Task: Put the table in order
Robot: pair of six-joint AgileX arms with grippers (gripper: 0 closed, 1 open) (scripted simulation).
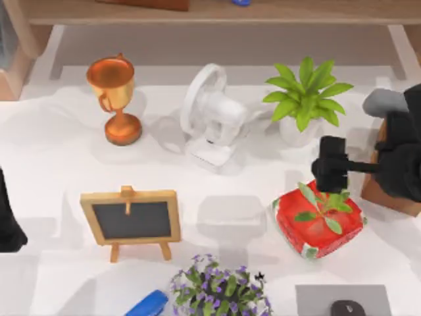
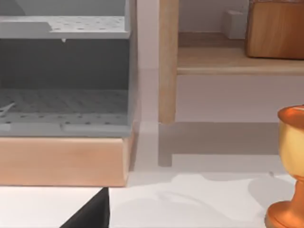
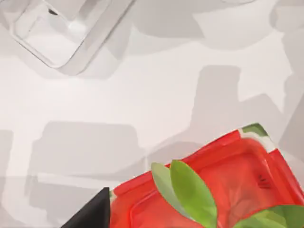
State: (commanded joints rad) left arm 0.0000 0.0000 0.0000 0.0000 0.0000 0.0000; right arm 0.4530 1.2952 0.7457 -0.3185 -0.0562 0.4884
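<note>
The white table (image 1: 52,158) is flat and plain, and it is far from tidy. A gold trophy (image 1: 115,99) at 10 o'clock, a fan (image 1: 210,118), a chalkboard (image 1: 131,220) and a red pack (image 1: 319,220) lie about. The right gripper (image 1: 335,168) hovers over the pack; I cannot tell its fingers. The left arm (image 1: 8,220) waits at 9 o'clock.

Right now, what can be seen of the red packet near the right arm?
The red packet is a flat, soft-looking rectangular pack with rounded corners, glossy red on top with a leafy green sprig over it and white-green edging at the corners. It lies flat on the white table, turned slightly askew, toward the top view's right, in front of the potted green plant. The right gripper hangs above its far edge; whether they touch cannot be told.
</note>
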